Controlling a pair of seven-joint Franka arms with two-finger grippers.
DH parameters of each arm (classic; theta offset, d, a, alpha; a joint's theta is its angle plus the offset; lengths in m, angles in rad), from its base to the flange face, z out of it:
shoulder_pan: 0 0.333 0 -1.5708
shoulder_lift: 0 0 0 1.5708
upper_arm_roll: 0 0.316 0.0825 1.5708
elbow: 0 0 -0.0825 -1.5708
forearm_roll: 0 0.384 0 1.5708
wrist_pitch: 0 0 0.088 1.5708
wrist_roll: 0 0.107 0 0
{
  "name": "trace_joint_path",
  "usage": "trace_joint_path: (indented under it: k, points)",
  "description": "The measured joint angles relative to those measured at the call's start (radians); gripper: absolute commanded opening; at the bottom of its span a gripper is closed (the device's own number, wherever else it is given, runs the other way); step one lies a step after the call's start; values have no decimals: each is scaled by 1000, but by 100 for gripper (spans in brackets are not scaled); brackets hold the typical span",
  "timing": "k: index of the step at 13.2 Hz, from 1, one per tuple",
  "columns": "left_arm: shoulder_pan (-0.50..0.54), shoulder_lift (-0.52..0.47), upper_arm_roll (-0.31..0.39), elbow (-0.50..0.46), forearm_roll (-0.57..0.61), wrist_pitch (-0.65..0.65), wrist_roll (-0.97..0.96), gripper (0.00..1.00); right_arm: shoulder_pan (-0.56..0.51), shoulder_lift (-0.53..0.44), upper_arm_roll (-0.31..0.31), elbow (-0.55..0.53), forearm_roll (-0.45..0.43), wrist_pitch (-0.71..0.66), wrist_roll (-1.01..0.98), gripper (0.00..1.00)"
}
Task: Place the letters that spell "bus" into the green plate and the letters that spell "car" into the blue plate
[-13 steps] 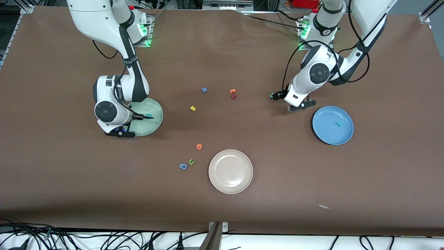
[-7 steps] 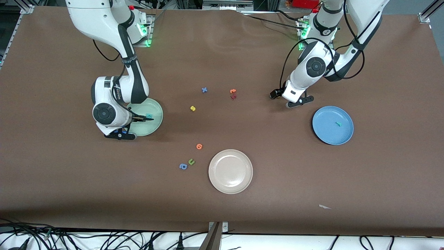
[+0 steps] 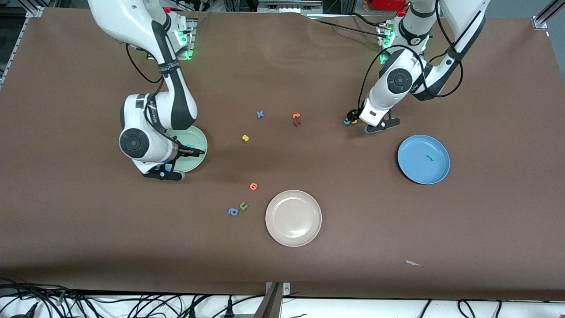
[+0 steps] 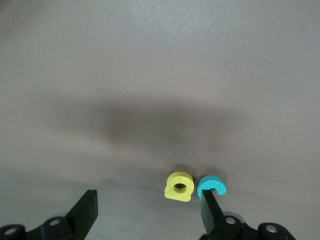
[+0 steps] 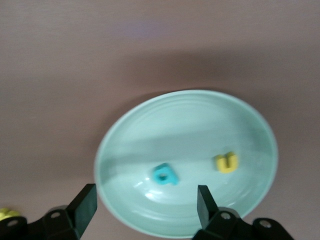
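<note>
Nearest the front edge of the tabletop, toward the left arm's end: a small white scrap (image 3: pixel 412 263). Farther in, near the middle of that edge: a beige-white plate (image 3: pixel 293 217), bare. Just beside it, toward the right arm's end: a blue a (image 3: pixel 233 212) and an olive-green u (image 3: pixel 243 206), close together, with an orange letter (image 3: pixel 253 186) a little farther from the camera.

Next, toward the left arm's end: the blue plate (image 3: pixel 411 170), holding only the thin teal-green r (image 3: pixel 430 157). Toward the right arm's end: the green plate (image 5: pixel 130 135), half hidden under the right arm in the front view, holding the teal-blue b (image 5: pixel 165 173) and the yellow u (image 5: pixel 226 162), apart from each other. Over that plate: the right gripper (image 5: pixel 145 192), fingers spread wide, nothing between them.

Farther again, mid-table on bare tabletop: the yellow s (image 3: pixel 245 138).

Then the left gripper (image 4: pixel 148 200), low over the tabletop, jaws wide apart and empty. Below it, the yellow a (image 4: pixel 179 186) and teal c (image 4: pixel 211 185), side by side and almost touching, the c right at one fingertip.

Farthest: a blue x (image 3: pixel 260 114), plus an orange letter (image 3: pixel 296 116) and a red letter (image 3: pixel 297 123) touching.
</note>
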Motion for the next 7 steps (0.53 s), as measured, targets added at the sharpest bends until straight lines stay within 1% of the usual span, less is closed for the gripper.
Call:
trace_joint_path:
  k: [2, 3, 4, 5, 6, 7]
  points:
    - [-9, -1, 0, -2, 0, 0, -16, 91, 28, 0, 2, 7, 5, 1, 70, 89]
    - [-14, -1, 0, -3, 0, 0, -20, 90, 33, 0, 2, 9, 5, 1, 91, 89]
    - [-17, -1, 0, -4, 0, 0, -23, 86, 36, 0, 2, 9, 7, 1, 101, 89]
    - [-22, -1, 0, -5, 1, 0, -24, 86, 39, 0, 2, 9, 11, 2, 115, 89]
    - [-32, -1, -1, -8, 18, 0, -23, 90, 42, 0, 2, 9, 13, 3, 131, 89]
    - [-44, -1, -1, -15, 80, 0, -26, 93, 46, 0, 3, 9, 18, 6, 155, 89]
